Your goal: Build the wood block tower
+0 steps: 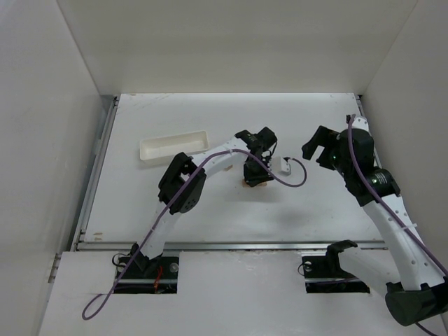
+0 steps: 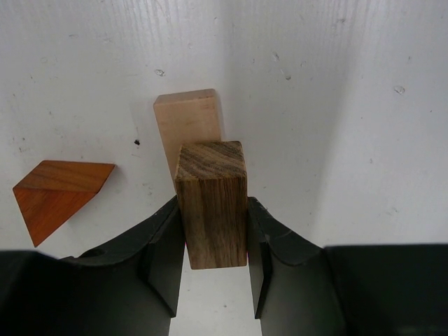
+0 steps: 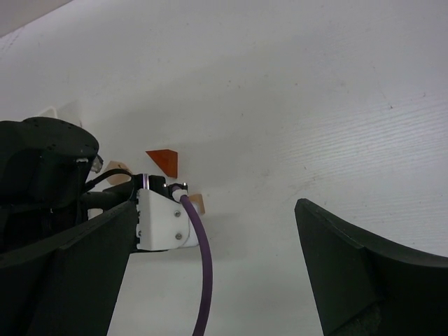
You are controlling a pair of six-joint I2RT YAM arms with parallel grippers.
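My left gripper point(image 2: 213, 217) is shut on a dark brown wood block point(image 2: 211, 203), which sits upright between the jaws. Just beyond it a light tan block point(image 2: 187, 119) lies on the white table, partly covered by the held block; I cannot tell whether they touch. An orange-red wedge point(image 2: 59, 189) lies on the table to the left, apart from both. In the top view the left gripper point(image 1: 255, 173) hovers over the blocks point(image 1: 256, 183) at mid-table. My right gripper point(image 1: 317, 148) is open and empty to the right. In the right wrist view the wedge point(image 3: 163, 162) and a tan block point(image 3: 197, 204) show behind the left wrist.
A long white tray point(image 1: 173, 148) lies at the back left of the table. The left arm's purple cable point(image 3: 201, 273) and white camera mount point(image 3: 161, 220) hang between the two grippers. White walls enclose the table on three sides.
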